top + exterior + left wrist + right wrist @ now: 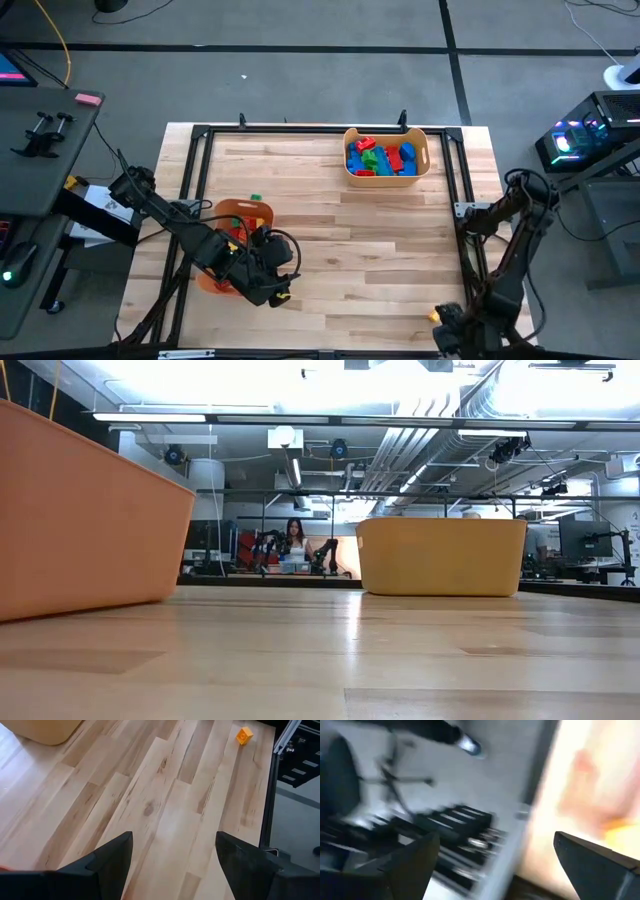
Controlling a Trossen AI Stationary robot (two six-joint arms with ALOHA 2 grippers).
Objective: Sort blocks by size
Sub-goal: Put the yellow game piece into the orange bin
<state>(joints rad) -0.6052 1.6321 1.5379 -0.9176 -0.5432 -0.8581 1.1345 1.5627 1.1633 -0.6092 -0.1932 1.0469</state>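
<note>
The left gripper (172, 862) is seen closest to its own wrist camera, its two dark fingers (112, 857) spread apart with nothing between them, only bare wooden table (150, 795) below. In the high view this gripper (272, 285) is placed over the near left part of the table, just beside the orange bin (232, 218) that stands there and is partly covered by the left arm. A few small blocks are glimpsed inside that bin, though their number cannot be told. A single orange block (244, 735) is recorded lying loose near the table's near right corner, where it is also visible from above (435, 316), just beside the right gripper (452, 330). The right gripper is held low at that near right corner; its fingers (415, 865) are spread wide and empty, and the wrist picture is blurred. A second bin, yellow (386, 156), is found at the far edge of the table, right of centre, well apart from both arms. It is filled with larger blocks (380, 158) in red, blue and green. In the low view a person (295, 540) is noted seated far off in the room behind the table.
</note>
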